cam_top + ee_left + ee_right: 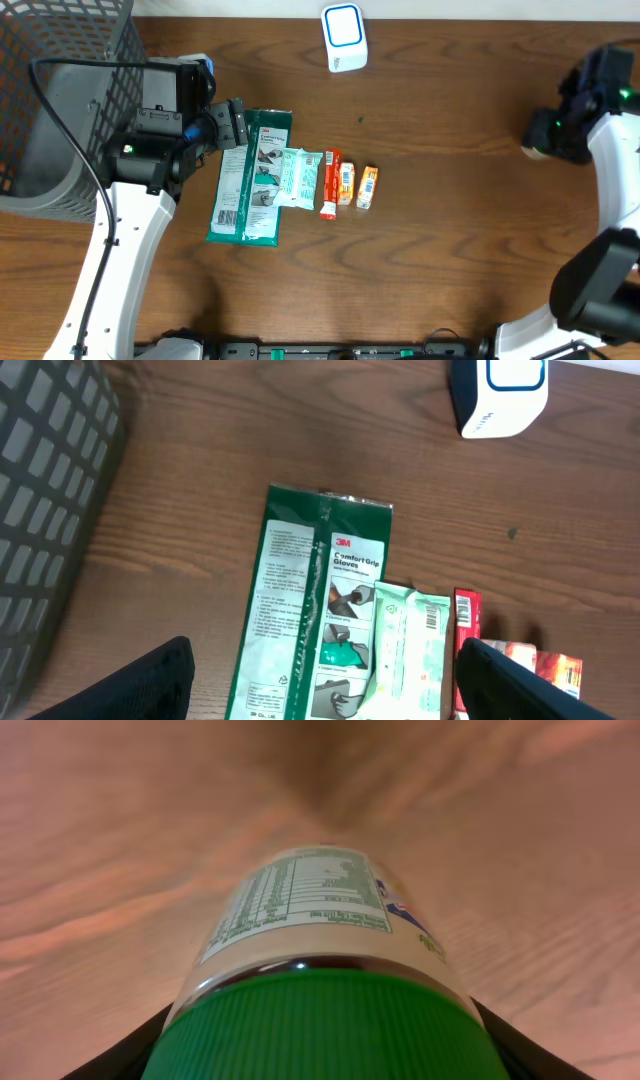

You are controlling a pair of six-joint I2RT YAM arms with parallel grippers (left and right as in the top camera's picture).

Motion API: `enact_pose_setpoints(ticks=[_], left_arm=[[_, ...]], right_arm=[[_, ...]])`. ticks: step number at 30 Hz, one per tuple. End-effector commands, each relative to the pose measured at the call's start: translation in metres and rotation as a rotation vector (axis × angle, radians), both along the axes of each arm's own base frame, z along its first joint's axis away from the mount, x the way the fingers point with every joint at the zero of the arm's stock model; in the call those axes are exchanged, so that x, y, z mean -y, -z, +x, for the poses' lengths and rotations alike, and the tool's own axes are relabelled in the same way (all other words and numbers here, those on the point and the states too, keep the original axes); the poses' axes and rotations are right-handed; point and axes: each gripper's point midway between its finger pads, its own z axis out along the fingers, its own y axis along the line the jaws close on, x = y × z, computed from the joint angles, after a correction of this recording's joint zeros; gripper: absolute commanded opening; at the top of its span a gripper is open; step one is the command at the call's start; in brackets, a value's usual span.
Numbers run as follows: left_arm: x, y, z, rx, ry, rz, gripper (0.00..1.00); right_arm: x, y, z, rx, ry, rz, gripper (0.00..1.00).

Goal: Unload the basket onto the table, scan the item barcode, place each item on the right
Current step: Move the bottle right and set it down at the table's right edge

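Gripping the green-capped bottle [318, 910] near its cap, our right pincer [320, 1055] is clamped on it over the right side of the desk [450, 250], well apart from the scanner [344, 38]. Our left pincer [325, 685] hangs jaws apart above the glove pack [300, 590]. We judge the bottle rigid, smooth and slippery, so it is best held by the round body, leaving the label's barcode clear.

From my right wrist, the bottle [320, 920] crowds the view: its green cap [320, 1035] runs off the lower edge, the label print is too small and soft to read, and my right fingers [522, 1058] show only as dark slivers beside it. From overhead that arm hides the bottle. From my left wrist, the glove packet [310, 610] and red packet [467, 622] are cut off below, the white scanner [500, 395] above and the mesh basket [45, 510] at the left; only the tips of my left fingers [150, 680] show.
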Motion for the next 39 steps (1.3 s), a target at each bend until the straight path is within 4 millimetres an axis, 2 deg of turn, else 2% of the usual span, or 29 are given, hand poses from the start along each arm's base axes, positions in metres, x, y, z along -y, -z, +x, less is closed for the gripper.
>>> enact_pose_setpoints(ticks=[1, 4, 8, 9, 11, 12, 19, 22, 25, 28, 32, 35, 39], left_arm=[[-0.001, 0.001, 0.000, -0.003, -0.007, 0.000, 0.84], [-0.001, 0.001, 0.000, -0.003, -0.007, 0.000, 0.84], [-0.001, 0.001, 0.000, -0.003, -0.007, 0.000, 0.84], [-0.001, 0.001, 0.000, -0.003, -0.007, 0.000, 0.84], [-0.001, 0.001, 0.000, -0.003, -0.007, 0.000, 0.84], [-0.001, 0.001, 0.000, -0.004, -0.007, 0.000, 0.84], [-0.001, 0.001, 0.000, -0.003, -0.007, 0.000, 0.84], [-0.001, 0.001, 0.000, -0.004, -0.007, 0.000, 0.84], [-0.001, 0.001, 0.000, -0.004, -0.007, 0.000, 0.84], [-0.001, 0.001, 0.000, -0.003, -0.007, 0.000, 0.84], [-0.001, 0.001, 0.000, -0.004, -0.007, 0.000, 0.84], [-0.001, 0.001, 0.000, -0.004, -0.007, 0.000, 0.84], [-0.001, 0.001, 0.000, -0.004, -0.007, 0.000, 0.84]], right_arm=[[0.012, 0.029, -0.012, -0.056, 0.029, 0.024, 0.02], [0.016, 0.050, -0.021, -0.100, 0.048, 0.046, 0.07], [0.017, 0.065, -0.029, -0.131, 0.057, 0.058, 0.21], [0.017, 0.067, -0.030, -0.133, 0.057, 0.058, 0.35], [0.016, 0.069, -0.031, -0.138, 0.057, 0.060, 0.85], [0.016, 0.069, -0.031, -0.135, 0.056, 0.059, 0.99], [0.017, 0.064, -0.030, -0.128, 0.058, 0.058, 0.99], [0.015, 0.046, -0.025, -0.110, 0.053, 0.067, 0.99], [0.006, 0.014, -0.012, -0.055, 0.035, 0.131, 0.99], [-0.021, -0.028, 0.004, 0.043, -0.014, 0.281, 0.99], [-0.060, -0.064, 0.014, 0.142, -0.083, 0.505, 0.99], [-0.086, -0.071, 0.006, 0.126, -0.100, 0.653, 0.99], [-0.108, -0.056, -0.004, 0.063, -0.121, 0.704, 0.99]])
